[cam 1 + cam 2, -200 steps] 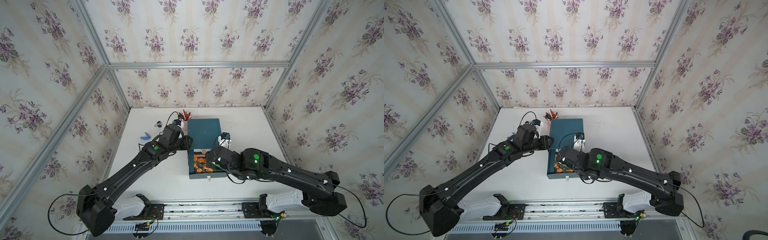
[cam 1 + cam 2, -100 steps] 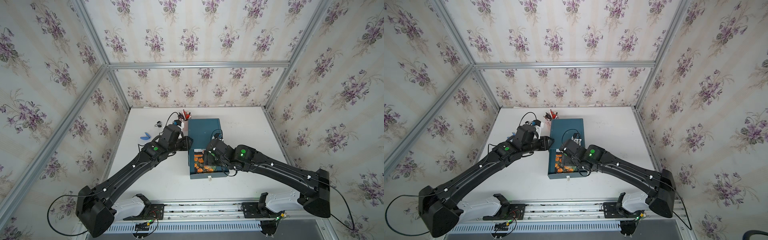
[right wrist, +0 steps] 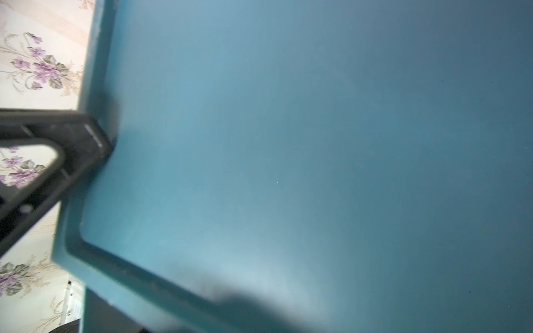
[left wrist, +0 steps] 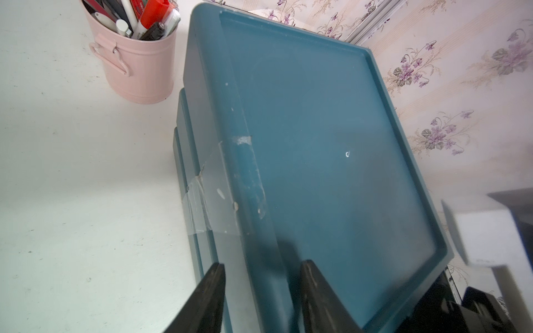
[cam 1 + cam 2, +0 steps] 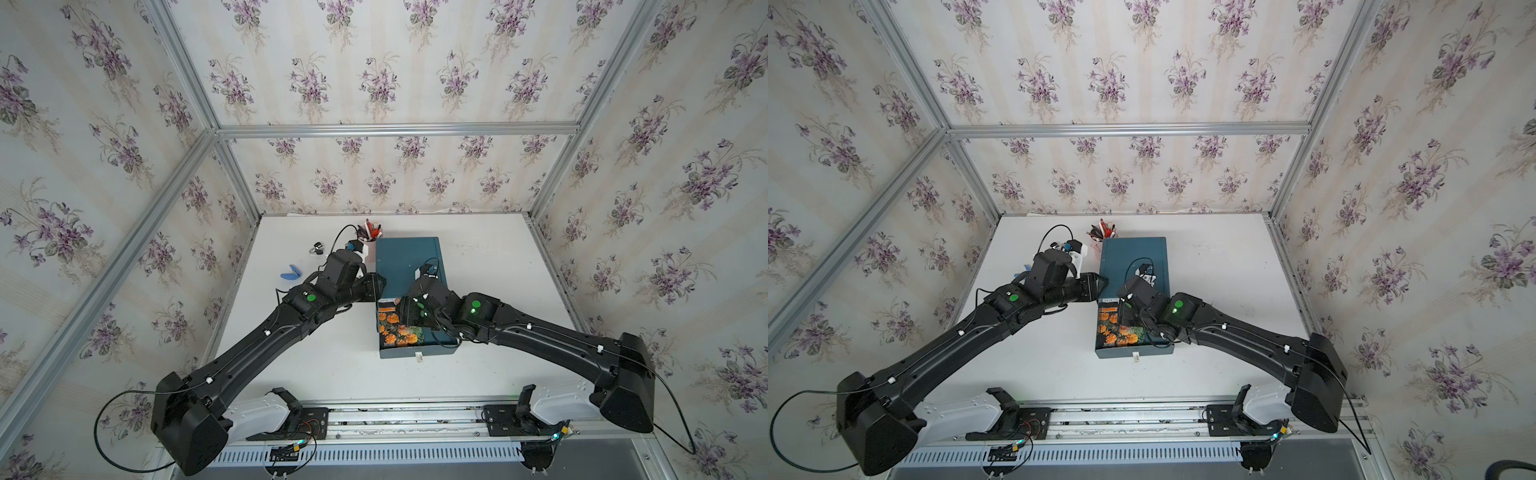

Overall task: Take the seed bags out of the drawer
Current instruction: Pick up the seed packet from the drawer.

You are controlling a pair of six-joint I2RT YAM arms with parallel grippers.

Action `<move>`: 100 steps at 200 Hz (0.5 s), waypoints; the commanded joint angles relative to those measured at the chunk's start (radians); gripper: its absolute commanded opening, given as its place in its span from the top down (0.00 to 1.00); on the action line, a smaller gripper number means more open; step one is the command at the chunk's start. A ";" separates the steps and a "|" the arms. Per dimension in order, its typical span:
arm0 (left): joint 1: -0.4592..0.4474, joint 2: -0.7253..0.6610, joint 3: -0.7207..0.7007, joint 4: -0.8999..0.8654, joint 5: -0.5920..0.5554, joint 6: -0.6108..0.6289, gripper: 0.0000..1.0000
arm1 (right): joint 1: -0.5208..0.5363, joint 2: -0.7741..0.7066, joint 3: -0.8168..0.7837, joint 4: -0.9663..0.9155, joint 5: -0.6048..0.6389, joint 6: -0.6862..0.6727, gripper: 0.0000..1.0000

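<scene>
Walls papered with violet sprigs, set in an aluminium frame, close in a white surface (image 5: 498, 282). Two black arms reach across it from the near rail. The left arm (image 5: 257, 345) goes to the side of a teal plastic drawer cabinet (image 5: 409, 257). The right arm (image 5: 540, 336) is over the cabinet's pulled-out teal drawer (image 5: 415, 354).

In both top views a flat glossy seed bag printed with orange marigolds (image 5: 392, 330) lies inside the drawer, partly covered by the right wrist. No other bag shows, and none lies out on the surface. A small pink metal pail of pens (image 4: 135, 66) stands just beside the cabinet's far left corner.

The left fingers (image 4: 212, 288) are clamped across the cabinet's top left rim, bracing it. Only one of the right fingers (image 3: 72, 138) shows, against teal plastic, so I cannot tell whether they are spread or closed on anything.

The step in hand looks like the first pick, the reach for the marigold bag. Next comes a firm pinch on its thin edge, a lift clear of the drawer wall, and a set-down on bare surface. The glossy film may slip.
</scene>
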 commanded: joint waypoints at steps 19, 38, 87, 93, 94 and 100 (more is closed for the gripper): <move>-0.001 0.019 -0.024 -0.209 -0.001 0.029 0.54 | 0.002 0.010 -0.011 -0.065 -0.066 0.020 0.64; 0.000 0.019 -0.025 -0.207 -0.002 0.028 0.54 | 0.003 -0.009 -0.012 -0.056 -0.057 0.019 0.74; 0.000 0.015 -0.029 -0.215 -0.022 0.023 0.55 | 0.018 -0.051 0.016 -0.102 -0.019 0.010 1.00; 0.000 0.017 -0.028 -0.216 -0.022 0.023 0.55 | 0.025 -0.059 0.024 -0.115 -0.008 0.008 1.00; 0.000 0.018 -0.028 -0.216 -0.022 0.023 0.55 | 0.026 -0.060 0.026 -0.117 -0.007 0.008 1.00; -0.001 0.019 -0.027 -0.218 -0.022 0.023 0.55 | 0.034 -0.070 0.037 -0.129 0.007 0.003 1.00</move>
